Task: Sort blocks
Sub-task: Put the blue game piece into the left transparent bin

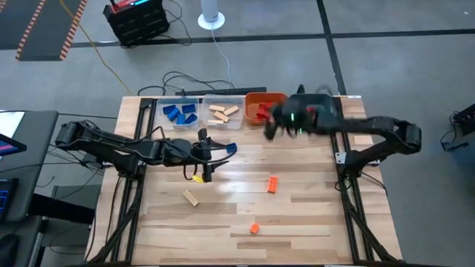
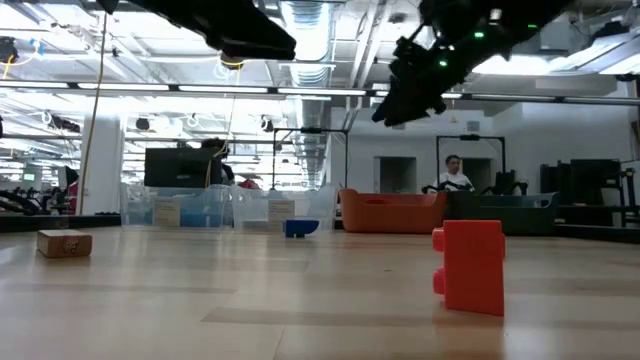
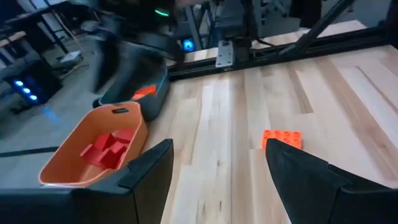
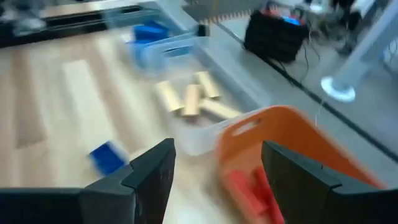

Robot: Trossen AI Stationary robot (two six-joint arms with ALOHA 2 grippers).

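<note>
Hovering open-fingered, right end effector (image 1: 272, 123) tops red blocks (image 1: 261, 112).

4 bins (image 1: 223, 111) in row at table (image 1: 312, 215) back edge; blocks (image 1: 272, 184) loose mid-table.

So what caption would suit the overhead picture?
Right gripper hovers by the orange bin; four blocks remain on the table.

No readable text, labels, brands, numbers or signs anywhere, pale paper labels on the clear plastic bins (image 2: 205, 211) in the low view too small to make out
</note>
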